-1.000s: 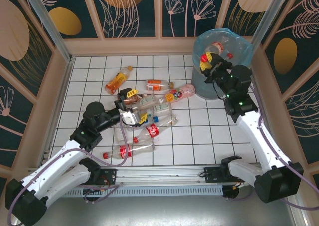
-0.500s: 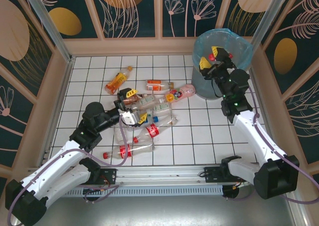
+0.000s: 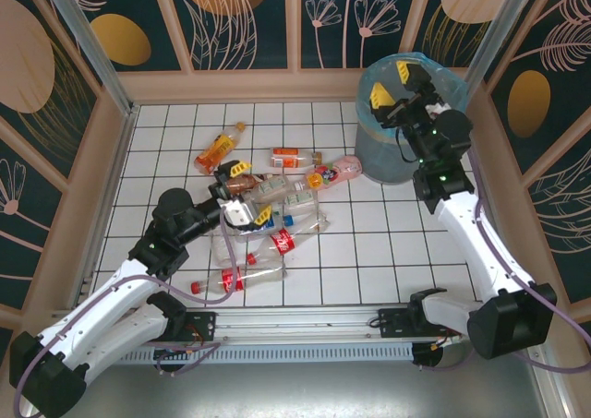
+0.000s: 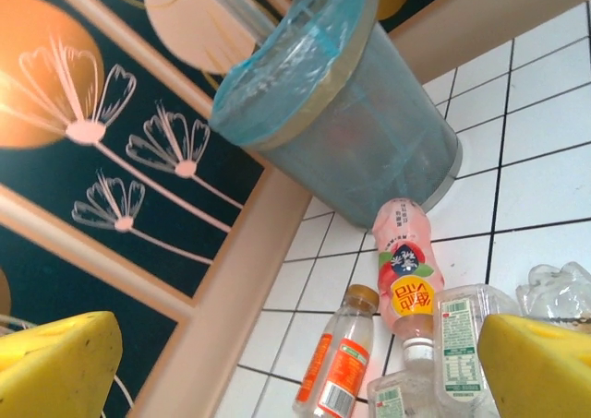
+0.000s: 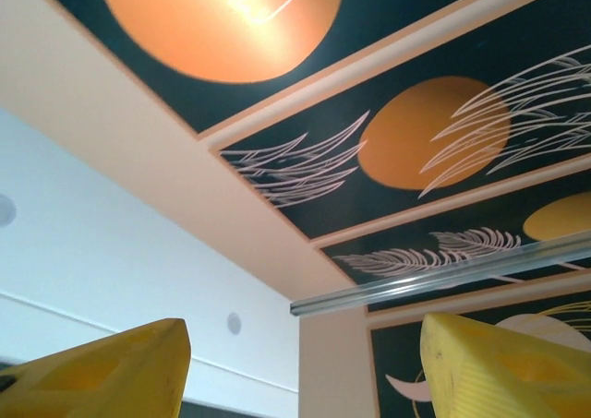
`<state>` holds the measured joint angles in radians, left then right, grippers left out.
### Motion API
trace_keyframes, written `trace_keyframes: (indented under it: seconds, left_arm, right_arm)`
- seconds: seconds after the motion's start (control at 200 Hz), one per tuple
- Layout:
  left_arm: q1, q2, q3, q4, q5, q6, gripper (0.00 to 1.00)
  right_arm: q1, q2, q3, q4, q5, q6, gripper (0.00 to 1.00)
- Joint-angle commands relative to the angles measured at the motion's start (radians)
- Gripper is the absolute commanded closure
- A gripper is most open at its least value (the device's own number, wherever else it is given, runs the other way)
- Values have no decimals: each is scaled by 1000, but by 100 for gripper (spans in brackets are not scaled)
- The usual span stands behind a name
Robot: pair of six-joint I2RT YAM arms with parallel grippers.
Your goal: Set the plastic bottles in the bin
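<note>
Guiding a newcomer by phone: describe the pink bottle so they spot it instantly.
Find the round grey-blue, bag-lined bin at the far right. The pink bottle lies at its foot, base toward the bin. It alone is pink; the bottles beside it are clear.

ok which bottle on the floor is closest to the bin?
The pink bottle, lying on its side right at the foot of the bin; all the others lie farther left.
</note>
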<state>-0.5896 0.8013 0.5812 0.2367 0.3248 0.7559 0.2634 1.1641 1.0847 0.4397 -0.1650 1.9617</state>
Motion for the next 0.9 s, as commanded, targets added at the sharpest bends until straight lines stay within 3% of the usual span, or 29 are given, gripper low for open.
trace_keyframes:
  seconds: [0.0, 0.13, 0.385, 0.49, 0.611, 0.756, 0.896]
  left_arm:
    - [-3, 19, 112, 31, -142, -190, 2]
    - [-3, 93, 252, -58, -324, -398, 2]
    - [-3, 252, 493, -509, -570, -924, 2]
    - [-1, 266, 476, -619, -566, -1077, 3]
    - [37, 254, 448, -696, -529, -1156, 3]
    - [248, 195, 438, -738, -420, -1191, 4]
    - [376, 200, 460, -711, -396, -1176, 3]
  right_arm:
    - [18, -29, 68, -96, -37, -161, 35]
    - [82, -20, 181, -286, -42, -464, 40]
    - [360, 146, 468, -695, 99, -1109, 47]
    - [422, 209, 432, -722, 70, -1358, 49]
    - [508, 266, 362, -732, 71, -1699, 51]
    - [675, 285, 263, -705, 88, -2126, 48]
    - [791, 328, 201, -678, -39, -2291, 47]
